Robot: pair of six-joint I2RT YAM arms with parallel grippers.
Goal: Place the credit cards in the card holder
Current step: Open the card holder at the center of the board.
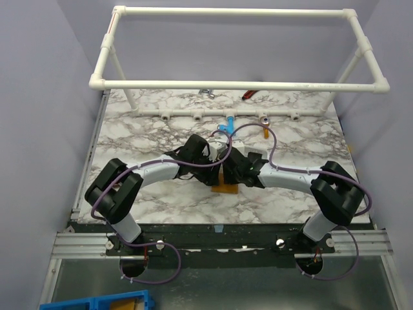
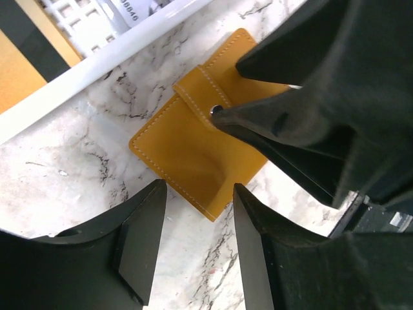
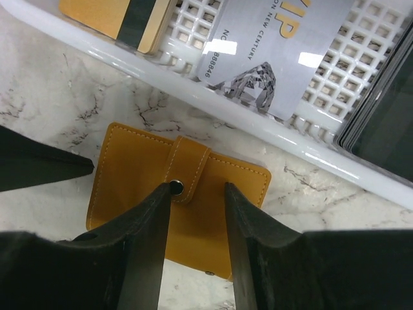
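Right gripper [image 3: 197,194], jaws spread & pinching nothing, straddles the strap [image 3: 190,161] of the card holder [image 3: 129,161] w/ one tip at the snap button [image 3: 175,188]; left gripper [image 2: 198,190], likewise spread & empty, brackets the holder's corner at 6 o'clock. Holder lies flat on the marble table [image 3: 51,110], snapped closed, so no cards are in yet: unsnapping, fetching & inserting are all left. Beyond at 12 o'clock, the white basket [image 3: 213,106] holds the gold card [image 3: 97,13], silvery card [image 3: 290,39] & black card [image 3: 387,123], each cut off by the frame, total count unclear.

Only readable bit: the silvery card [image 3: 284,58] says "VIP", "NEW CENTURY" and a number ending in 8846.
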